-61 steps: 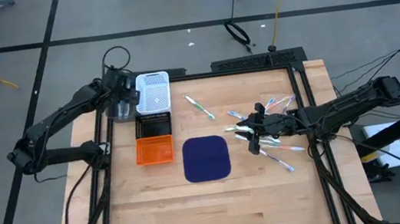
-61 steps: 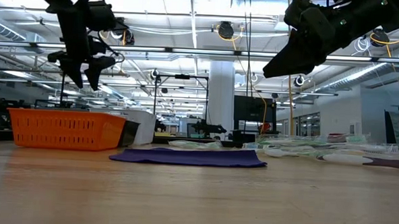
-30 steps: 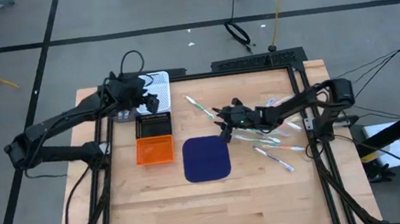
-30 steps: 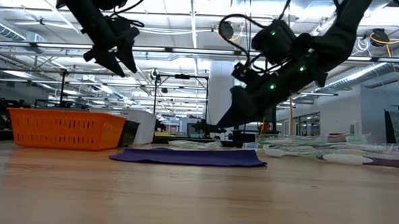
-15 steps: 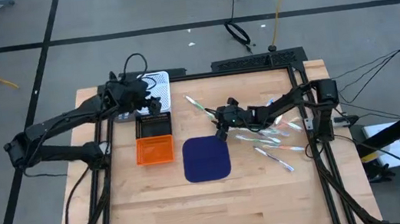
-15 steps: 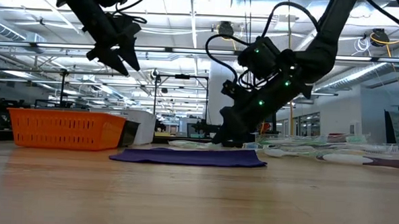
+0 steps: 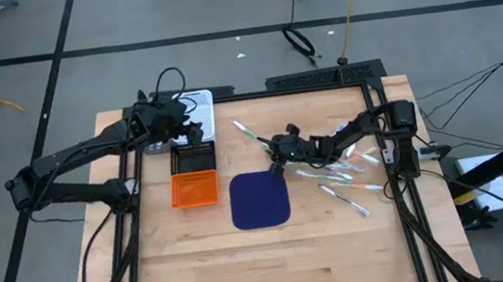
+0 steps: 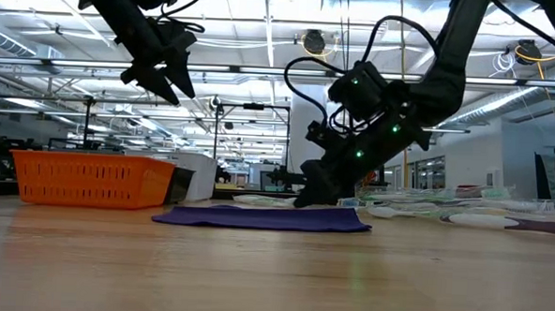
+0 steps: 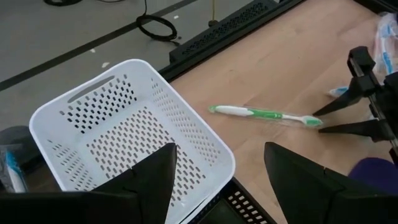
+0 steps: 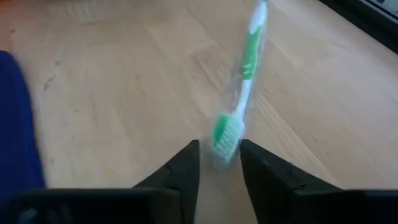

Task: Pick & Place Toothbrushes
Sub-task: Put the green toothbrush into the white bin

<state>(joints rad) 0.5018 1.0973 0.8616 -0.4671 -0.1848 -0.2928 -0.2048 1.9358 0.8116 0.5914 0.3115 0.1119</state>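
Overhead, we see a pale wooden table (image 7: 276, 255) on a grey floor marked with dark lines. Our right gripper (image 7: 276, 163) sits low beside the dark blue rounded-square mat (image 7: 259, 199), its fingers (image 10: 186, 171) parted around the bristle end of a green-and-white wrapped toothbrush (image 10: 239, 118). More toothbrushes (image 7: 339, 176) lie scattered nearby. Our left gripper (image 7: 194, 129) hangs open over a white perforated basket (image 9: 134, 134). Beyond lies a bright workshop hall.
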